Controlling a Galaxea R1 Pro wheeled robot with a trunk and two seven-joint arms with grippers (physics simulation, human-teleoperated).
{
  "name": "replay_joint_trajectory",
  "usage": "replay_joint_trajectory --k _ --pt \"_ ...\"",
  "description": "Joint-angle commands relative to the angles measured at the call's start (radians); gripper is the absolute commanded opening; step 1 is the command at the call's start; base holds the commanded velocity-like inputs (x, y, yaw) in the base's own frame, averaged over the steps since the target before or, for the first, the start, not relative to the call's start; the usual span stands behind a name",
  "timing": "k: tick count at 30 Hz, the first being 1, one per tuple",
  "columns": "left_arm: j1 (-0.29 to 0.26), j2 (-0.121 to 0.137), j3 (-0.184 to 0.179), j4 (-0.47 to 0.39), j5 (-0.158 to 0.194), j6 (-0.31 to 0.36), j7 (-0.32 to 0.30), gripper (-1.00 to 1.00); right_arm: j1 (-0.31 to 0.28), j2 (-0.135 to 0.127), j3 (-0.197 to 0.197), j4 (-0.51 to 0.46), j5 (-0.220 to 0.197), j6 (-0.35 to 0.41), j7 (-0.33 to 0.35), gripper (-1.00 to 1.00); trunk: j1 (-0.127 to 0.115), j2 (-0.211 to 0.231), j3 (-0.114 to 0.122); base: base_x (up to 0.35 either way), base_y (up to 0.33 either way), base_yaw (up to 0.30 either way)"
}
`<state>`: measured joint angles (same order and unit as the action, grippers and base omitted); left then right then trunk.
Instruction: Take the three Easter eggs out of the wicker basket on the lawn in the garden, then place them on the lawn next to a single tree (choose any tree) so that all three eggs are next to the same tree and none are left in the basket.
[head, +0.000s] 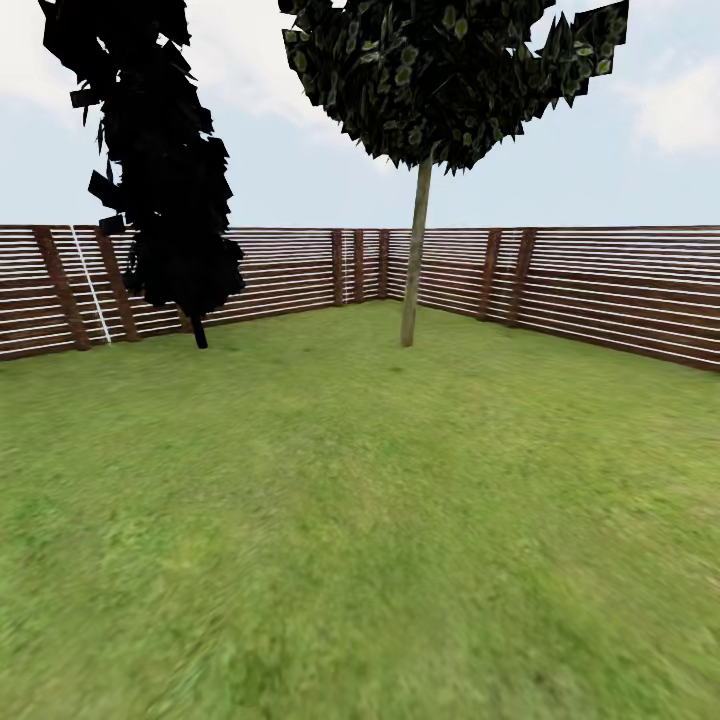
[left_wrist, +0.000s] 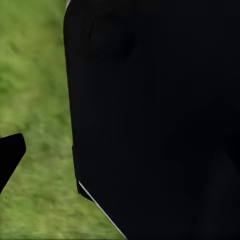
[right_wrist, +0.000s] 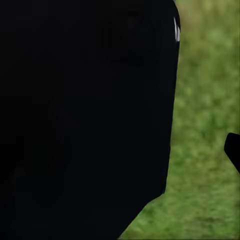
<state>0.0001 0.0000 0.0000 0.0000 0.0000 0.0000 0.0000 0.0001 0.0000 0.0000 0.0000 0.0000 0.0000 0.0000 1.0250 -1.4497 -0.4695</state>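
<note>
**Garden view — tree ahead, grippers unclear**

The tree (head: 416, 250) stands ahead, slightly right of centre, on the lawn (head: 360, 520) near the fence (head: 600, 290) corner: thin straight pale trunk, jagged dark green crown mottled with pale spots. An all-black columnar tree (head: 165, 170) stands to its left by the fence.

Both wrist views: a large black body over blurred grass — whether either gripper is released or clenched cannot be told.

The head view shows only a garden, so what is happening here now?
Nothing is being handled at this moment. The head camera looks over the mottled green lawn towards a thin pale-trunked tree with a dark green crown, beside an all-black columnar tree, before the brown slatted fence. The wrist cameras see grass past dark robot parts.
</note>
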Motion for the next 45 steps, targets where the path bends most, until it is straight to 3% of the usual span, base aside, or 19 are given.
replay_joint_trajectory --k 1,11,29,45 --pt "0.004 -0.006 0.002 -0.006 0.001 -0.006 -0.003 1.00 -0.006 0.003 0.001 -0.006 0.002 -0.006 -0.002 1.00 0.000 0.000 0.000 0.000 0.000 0.000" --pt "0.004 -0.058 0.002 -0.030 0.002 -0.005 -0.003 1.00 -0.022 0.016 0.000 -0.008 0.002 -0.012 -0.002 1.00 0.000 0.000 0.000 -0.001 0.000 0.000" --pt "0.004 -0.058 0.003 -0.030 0.003 -0.006 -0.004 1.00 -0.022 0.013 0.002 -0.008 0.002 -0.013 -0.002 1.00 0.000 0.000 0.000 -0.278 0.056 -0.012" --pt "0.004 -0.058 0.003 -0.030 0.003 -0.006 -0.005 1.00 -0.022 0.002 0.001 -0.008 0.002 -0.016 -0.002 1.00 0.000 0.000 0.000 -0.245 0.218 -0.232"
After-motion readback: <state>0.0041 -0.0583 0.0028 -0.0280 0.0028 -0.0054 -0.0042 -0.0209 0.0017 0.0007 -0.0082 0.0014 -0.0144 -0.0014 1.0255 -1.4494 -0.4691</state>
